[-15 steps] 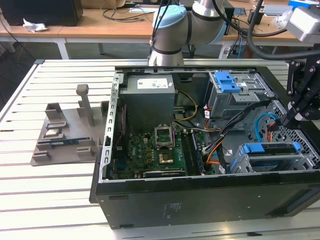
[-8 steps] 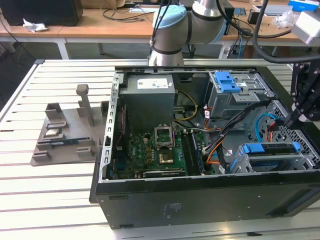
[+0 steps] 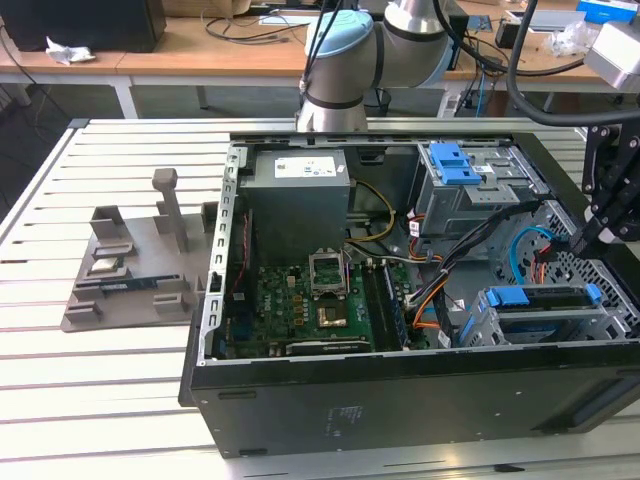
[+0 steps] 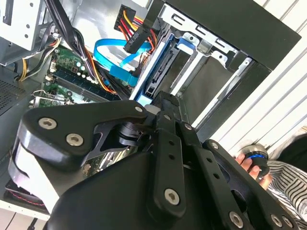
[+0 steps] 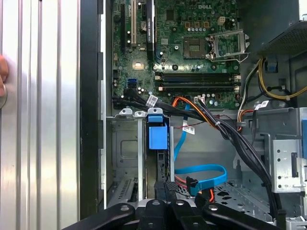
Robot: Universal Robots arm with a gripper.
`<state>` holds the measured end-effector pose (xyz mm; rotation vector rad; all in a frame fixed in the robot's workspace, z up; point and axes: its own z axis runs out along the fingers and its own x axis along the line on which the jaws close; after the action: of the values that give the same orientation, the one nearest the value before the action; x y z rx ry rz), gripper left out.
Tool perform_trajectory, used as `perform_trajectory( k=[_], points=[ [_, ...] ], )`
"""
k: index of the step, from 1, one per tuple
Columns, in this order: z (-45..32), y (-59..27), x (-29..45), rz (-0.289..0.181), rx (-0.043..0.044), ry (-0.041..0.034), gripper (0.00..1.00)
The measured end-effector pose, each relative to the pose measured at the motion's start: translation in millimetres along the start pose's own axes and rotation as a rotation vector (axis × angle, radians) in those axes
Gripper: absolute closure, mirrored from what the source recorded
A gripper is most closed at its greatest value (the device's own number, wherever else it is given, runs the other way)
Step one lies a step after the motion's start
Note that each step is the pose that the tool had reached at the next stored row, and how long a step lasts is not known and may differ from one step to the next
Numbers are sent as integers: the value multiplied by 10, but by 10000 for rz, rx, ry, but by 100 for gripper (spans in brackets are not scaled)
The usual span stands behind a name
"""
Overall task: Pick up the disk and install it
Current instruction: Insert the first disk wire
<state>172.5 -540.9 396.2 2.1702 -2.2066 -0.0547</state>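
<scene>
Exterior view: disk [image 3: 545, 299] seated in its cage [image 3: 520, 325], cables [image 3: 470, 245] crowding alongside; jaws' state cannot be told.

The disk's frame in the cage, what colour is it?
Blue; the disk shows it best in the first wrist view.

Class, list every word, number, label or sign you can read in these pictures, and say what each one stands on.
None of the print can be read; each item is listed with where it stands.
power supply label, white, on top of the grey unit in the exterior view: too small to read.
case sticker, on the black outer side panel: too small to read.
cable tags, white, on the black cables in the first wrist view: too small to read.
</scene>
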Motion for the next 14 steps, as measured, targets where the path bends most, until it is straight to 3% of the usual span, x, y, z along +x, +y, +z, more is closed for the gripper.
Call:
perform_trajectory(
  k=[6, 9, 10, 11, 14],
  points=[
    [0, -1, 0, 0, 0, 0, 89],
    [0, -1, 0, 0, 0, -1, 71],
    [0, -1, 0, 1, 0, 0, 71],
    [0, -1, -2, 0, 0, -1, 64],
    [16, -71, -128, 1, -18, 13, 64]
  ],
)
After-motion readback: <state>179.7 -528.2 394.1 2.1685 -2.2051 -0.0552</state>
